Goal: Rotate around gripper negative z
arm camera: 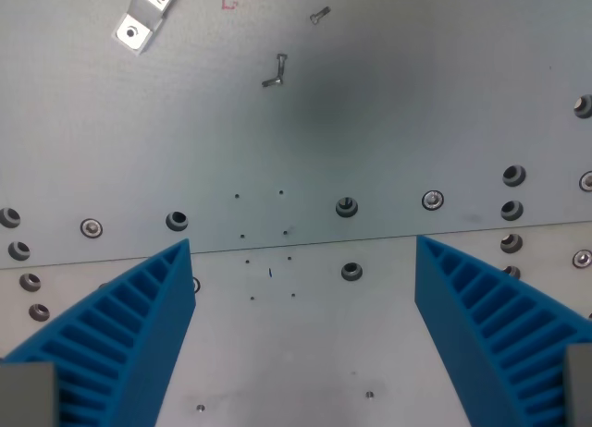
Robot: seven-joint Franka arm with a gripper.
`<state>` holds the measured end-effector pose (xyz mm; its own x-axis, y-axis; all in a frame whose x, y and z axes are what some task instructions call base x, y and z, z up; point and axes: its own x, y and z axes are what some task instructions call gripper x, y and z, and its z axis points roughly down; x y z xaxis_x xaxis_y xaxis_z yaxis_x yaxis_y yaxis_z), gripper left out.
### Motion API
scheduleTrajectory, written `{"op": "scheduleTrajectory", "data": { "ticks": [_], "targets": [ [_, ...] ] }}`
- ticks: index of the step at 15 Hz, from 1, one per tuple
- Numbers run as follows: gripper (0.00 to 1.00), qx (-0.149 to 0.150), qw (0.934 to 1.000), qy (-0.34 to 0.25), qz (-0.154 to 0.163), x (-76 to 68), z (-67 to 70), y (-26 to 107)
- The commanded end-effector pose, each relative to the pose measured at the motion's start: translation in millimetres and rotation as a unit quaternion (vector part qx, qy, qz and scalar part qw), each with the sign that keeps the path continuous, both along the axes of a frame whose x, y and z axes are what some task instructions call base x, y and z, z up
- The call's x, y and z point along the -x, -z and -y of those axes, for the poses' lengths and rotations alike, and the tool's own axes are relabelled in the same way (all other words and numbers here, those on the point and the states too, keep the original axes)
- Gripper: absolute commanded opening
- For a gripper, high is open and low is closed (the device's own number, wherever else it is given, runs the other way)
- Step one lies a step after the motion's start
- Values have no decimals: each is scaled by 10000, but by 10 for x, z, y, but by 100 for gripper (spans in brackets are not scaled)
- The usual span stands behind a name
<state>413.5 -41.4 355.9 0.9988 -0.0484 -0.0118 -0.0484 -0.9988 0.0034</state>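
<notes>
My gripper (303,251) is open and holds nothing. Its two blue ribbed fingers rise from the bottom corners of the wrist view, one finger (139,325) on the wrist view's left and the other (486,325) on the wrist view's right, with a wide gap between them. Below the gap lies a grey metal plate (305,150) with a seam line running across it just past the fingertips. Nothing sits between the fingers.
A small silver metal bracket (144,18) lies at the top left. Two loose screws (275,72) lie near the top middle and one more screw (320,17) further up. Several bolt heads such as one (346,206) run along the seam.
</notes>
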Motion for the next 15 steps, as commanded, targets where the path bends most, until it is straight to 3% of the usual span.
{"op": "scheduleTrajectory", "data": {
  "ticks": [1, 15],
  "targets": [
    [100, 2, 10000, -67, 33, 4, 0, -28],
    [100, -6, 9950, -999, 30, 4, 0, -28]
  ]
}}
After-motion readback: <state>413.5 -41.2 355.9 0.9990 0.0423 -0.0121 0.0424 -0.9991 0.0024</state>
